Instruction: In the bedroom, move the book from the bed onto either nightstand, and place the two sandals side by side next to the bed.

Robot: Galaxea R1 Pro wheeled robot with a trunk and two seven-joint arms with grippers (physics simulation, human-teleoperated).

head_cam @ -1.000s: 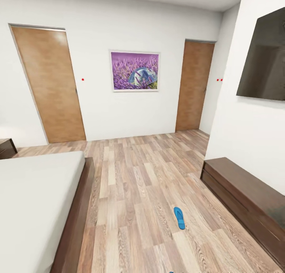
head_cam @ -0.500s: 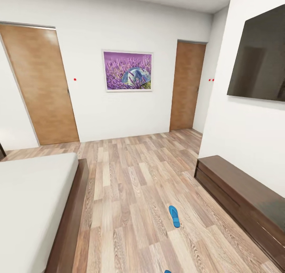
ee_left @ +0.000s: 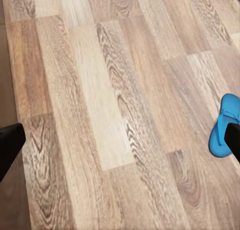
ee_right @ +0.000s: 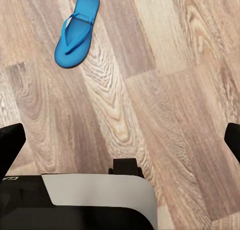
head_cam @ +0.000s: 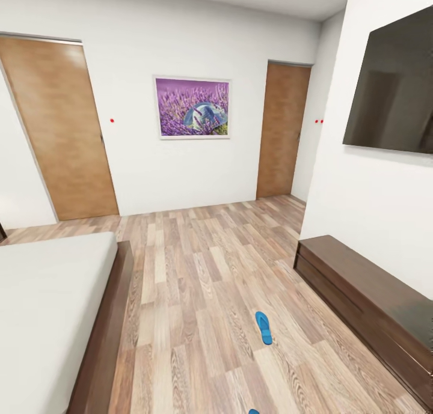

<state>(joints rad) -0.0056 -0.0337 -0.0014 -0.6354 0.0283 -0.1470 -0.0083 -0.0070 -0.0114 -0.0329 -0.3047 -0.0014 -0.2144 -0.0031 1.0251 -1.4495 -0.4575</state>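
Barely shifted since before, sandal (head_cam: 263, 328) lies between bed (head_cam: 102, 342) and low cabinet.

A home bedroom: a bed (head_cam: 54, 306), wall-mounted TV (head_cam: 391, 95), framed picture (head_cam: 192, 107), wood-plank floor (head_cam: 198, 264).

- A bright blue sandal (ee_right: 76, 30) lay flat on the wood-plank floor (ee_right: 165, 89), sole down and straps up.
- The right gripper (ee_right: 120, 140) hung above the floor with its dark fingertips (ee_right: 11, 146) wide apart at the two edges, nothing between them.
- A white and black part of the robot's body (ee_right: 95, 200) sat below the gripper, well apart from the sandal.
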